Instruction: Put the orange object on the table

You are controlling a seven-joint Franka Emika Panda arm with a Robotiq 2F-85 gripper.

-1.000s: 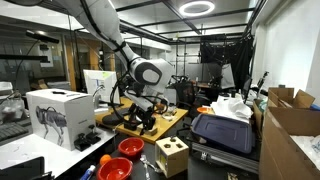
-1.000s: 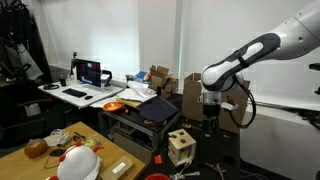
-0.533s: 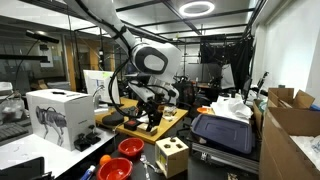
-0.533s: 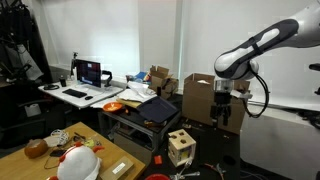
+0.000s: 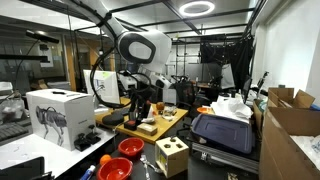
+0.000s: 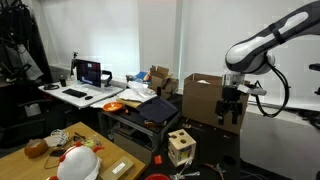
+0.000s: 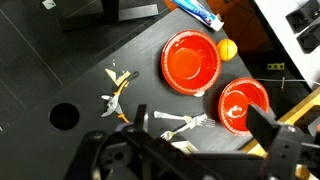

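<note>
Orange roundish lump (image 7: 229, 48), small and bright, lies on a dark surface just beside the rim of the large round red bowl (image 7: 191, 59). A second, smaller red bowl (image 7: 243, 105) sits near that bowl. The black two-fingered gripper (image 6: 231, 115) hangs high up, off to the side of the large bowl, jaws apart and empty.

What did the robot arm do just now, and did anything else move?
The arm rose and swung its gripper sideways, rightward in an exterior view, away from the wooden box. It took hold of nothing and let nothing go. The orange object, the two red bowls and the box stayed where they were.
</note>
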